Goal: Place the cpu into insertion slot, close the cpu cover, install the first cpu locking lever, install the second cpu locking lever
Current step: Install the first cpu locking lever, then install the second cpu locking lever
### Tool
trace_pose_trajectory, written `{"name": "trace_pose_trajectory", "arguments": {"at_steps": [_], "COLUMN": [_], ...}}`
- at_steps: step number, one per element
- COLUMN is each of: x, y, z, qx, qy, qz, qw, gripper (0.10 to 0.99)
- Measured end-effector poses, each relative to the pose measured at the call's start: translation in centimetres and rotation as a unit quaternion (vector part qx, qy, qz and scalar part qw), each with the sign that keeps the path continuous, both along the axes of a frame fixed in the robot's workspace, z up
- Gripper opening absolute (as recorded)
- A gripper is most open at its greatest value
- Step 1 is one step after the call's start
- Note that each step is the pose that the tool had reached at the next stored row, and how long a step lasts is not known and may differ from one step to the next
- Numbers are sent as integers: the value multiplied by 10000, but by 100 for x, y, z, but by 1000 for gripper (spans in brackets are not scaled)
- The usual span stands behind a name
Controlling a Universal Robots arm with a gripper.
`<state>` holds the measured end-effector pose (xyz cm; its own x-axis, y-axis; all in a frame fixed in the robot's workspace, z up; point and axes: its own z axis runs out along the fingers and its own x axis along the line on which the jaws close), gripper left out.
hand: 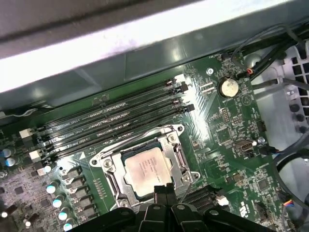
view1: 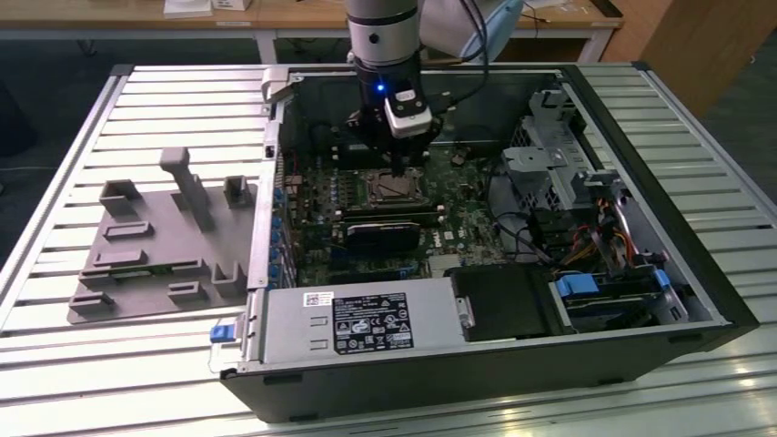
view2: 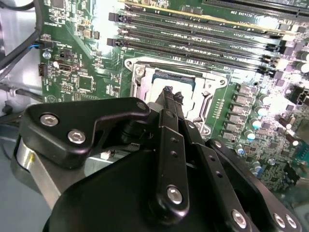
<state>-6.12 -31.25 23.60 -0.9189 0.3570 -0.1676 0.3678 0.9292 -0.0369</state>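
The cpu (hand: pixel 146 166) lies flat in the insertion slot (view1: pixel 395 187) on the green board, its pale metal top showing. The cpu cover (hand: pixel 177 151) is down around it as a silvery frame with the chip in its window. My gripper (hand: pixel 164 187) hovers just above one edge of the socket with its black fingers pressed together and nothing visible between them. In the second wrist view the gripper (view2: pixel 172 93) points down at the cpu (view2: pixel 170 79) and the cover (view2: pixel 208 92). In the exterior view the gripper (view1: pixel 402 171) hangs straight over the socket inside the open case.
Long black memory slots (hand: pixel 111 125) run beside the socket. A black card (view1: pixel 382 232) sits just in front of it, and the power supply (view1: pixel 352 323) nearer still. Drive cage and cables (view1: pixel 583 209) crowd the exterior view's right. A grey fixture (view1: pixel 170 246) lies outside the case.
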Motion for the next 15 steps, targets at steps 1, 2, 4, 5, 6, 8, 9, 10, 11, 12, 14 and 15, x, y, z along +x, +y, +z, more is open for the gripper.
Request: {"name": "trace_pose_trajectory", "arguments": {"at_steps": [1,2,4,5,6,8,9,10,11,12,14,15], "x": [0,0,0,0,0,0,0,0,0,0,0,0], "y": [0,0,0,0,0,0,0,0,0,0,0,-5], "z": [8,8,9,8,8,8,8,9,9,8,9,9], "qx": [1,2,9,10,10,12,12,12,13,14,15,16], "qy": [0,0,0,0,0,0,0,0,1,0,0,0], "qz": [0,0,0,1,0,1,0,0,1,1,1,1], "qw": [10000,10000,10000,10000,10000,10000,10000,10000,10000,10000,10000,10000], "gripper": [102,102,102,102,102,102,102,102,102,102,102,102]}}
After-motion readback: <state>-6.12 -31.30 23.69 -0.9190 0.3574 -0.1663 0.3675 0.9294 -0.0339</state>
